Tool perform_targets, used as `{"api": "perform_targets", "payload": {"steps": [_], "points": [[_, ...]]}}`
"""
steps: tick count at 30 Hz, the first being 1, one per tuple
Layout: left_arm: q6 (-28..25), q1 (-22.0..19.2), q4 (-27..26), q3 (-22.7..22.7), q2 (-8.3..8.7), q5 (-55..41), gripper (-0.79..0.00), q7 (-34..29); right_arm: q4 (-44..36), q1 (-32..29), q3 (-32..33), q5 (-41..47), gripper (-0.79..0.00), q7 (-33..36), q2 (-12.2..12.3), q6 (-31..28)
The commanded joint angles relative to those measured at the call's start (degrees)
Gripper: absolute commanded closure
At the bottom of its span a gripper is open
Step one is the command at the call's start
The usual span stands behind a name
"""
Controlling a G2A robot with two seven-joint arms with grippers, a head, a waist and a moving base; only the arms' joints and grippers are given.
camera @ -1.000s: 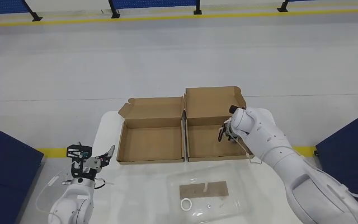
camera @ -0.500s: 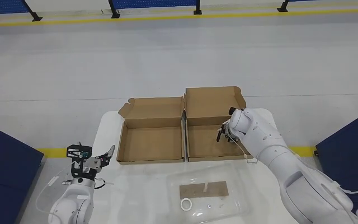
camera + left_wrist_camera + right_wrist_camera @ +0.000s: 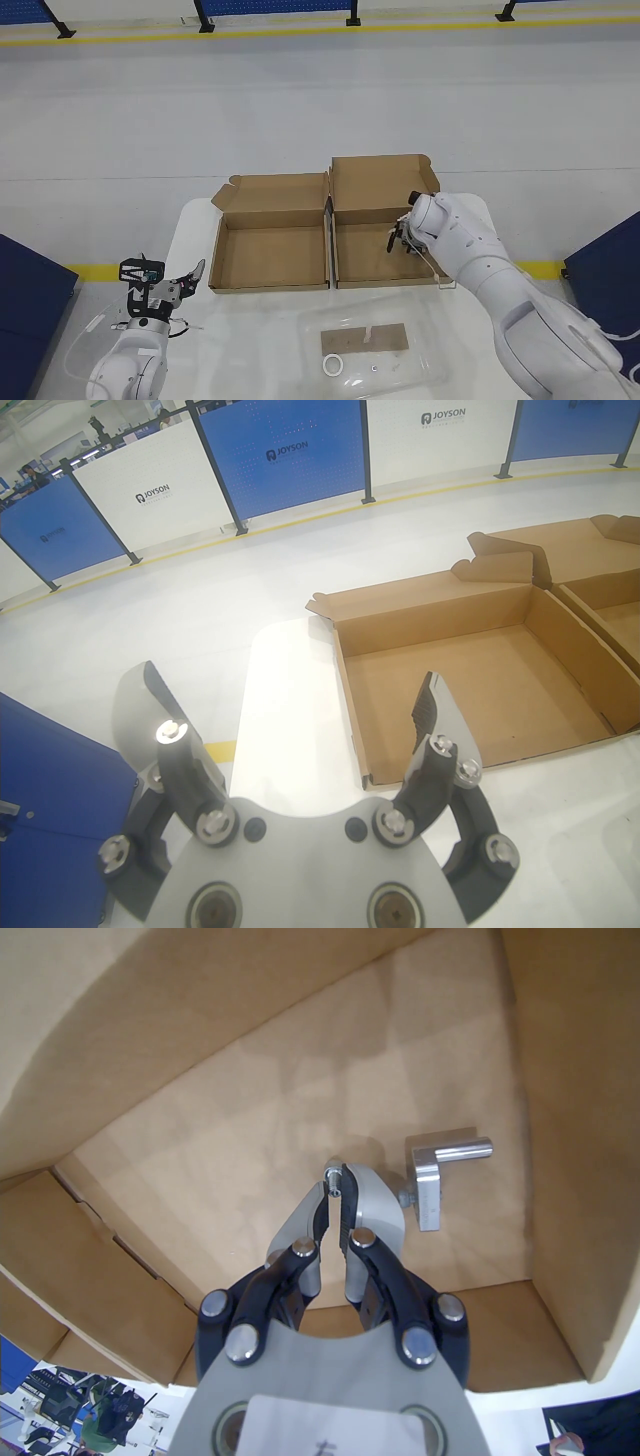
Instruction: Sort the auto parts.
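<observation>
- Auto parts (image 3: pixel 333 366) not yet sorted lie in the clear tray (image 3: pixel 420 340) at the bench's (image 3: pixel 250 320) 6 o'clock: one is white and ring-shaped, the rest are too small to tell.
- Right pincer (image 3: pixel 334 1184) is clamped on a threaded stud (image 3: pixel 332 1176), low inside the right box (image 3: pixel 380 175), toward its 3 o'clock wall.
- A metal bracket (image 3: pixel 429 1178) already lies on that box's floor, just beside the stud. I judge the sorting begun, with most of it left.
- Left box (image 3: pixel 270 250), at the bench's 11 o'clock, shows bare cardboard floor.
- Left pincer (image 3: pixel 290 680) hangs with its fingers wide apart, gripping nothing, at the bench's 8 o'clock edge.
- The box walls and the bracket crowd the right pincer, so a straight lift out after letting go looks safest. The strip of bench between boxes and tray gives room to cross.
</observation>
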Motion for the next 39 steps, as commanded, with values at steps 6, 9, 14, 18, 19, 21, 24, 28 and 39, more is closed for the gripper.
{"api": "perform_targets", "payload": {"steps": [6, 9, 14, 18, 19, 21, 24, 28, 39], "points": [[0.0, 0.0, 0.0, 0.0, 0.0, 0.0, -0.785, 0.0, 0.64, 0.41, 1.03, 0.6, -0.785, -0.41, -0.4, -2.04], [0.0, 0.0, 0.0, 0.0, 0.0, 0.0, -0.785, 0.0, 0.03, 0.64, 1.79, 0.72, -0.785, -0.48, -0.25, -2.62], [0.0, 0.0, 0.0, 0.0, 0.0, 0.0, -0.785, 0.0, -3.29, 0.81, 3.97, 1.04, -0.785, 0.38, 0.77, -3.51], [0.0, 0.0, 0.0, 0.0, 0.0, 0.0, -0.785, 0.0, -7.99, 0.3, 6.6, 0.62, -0.785, 2.0, 2.48, -3.64], [0.0, 0.0, 0.0, 0.0, 0.0, 0.0, -0.785, 0.0, -9.59, -0.06, 7.32, 0.35, -0.785, 2.63, 3.0, -3.45], [0.0, 0.0, 0.0, 0.0, 0.0, 0.0, -0.785, 0.0, -11.39, -0.52, 7.97, -0.06, -0.785, 3.49, 3.55, -3.21], [0.0, 0.0, 0.0, 0.0, 0.0, 0.0, -0.785, 0.0, -11.39, -0.52, 7.97, -0.06, -0.785, 3.49, 3.55, -3.21], [0.0, 0.0, 0.0, 0.0, 0.0, 0.0, -0.785, 0.0, -11.39, -0.52, 7.97, -0.06, -0.785, 3.49, 3.55, -3.21], [0.0, 0.0, 0.0, 0.0, 0.0, 0.0, -0.785, 0.0, -24.74, -2.7, 12.38, -4.0, -0.785, 7.85, 6.71, -10.11]]}}
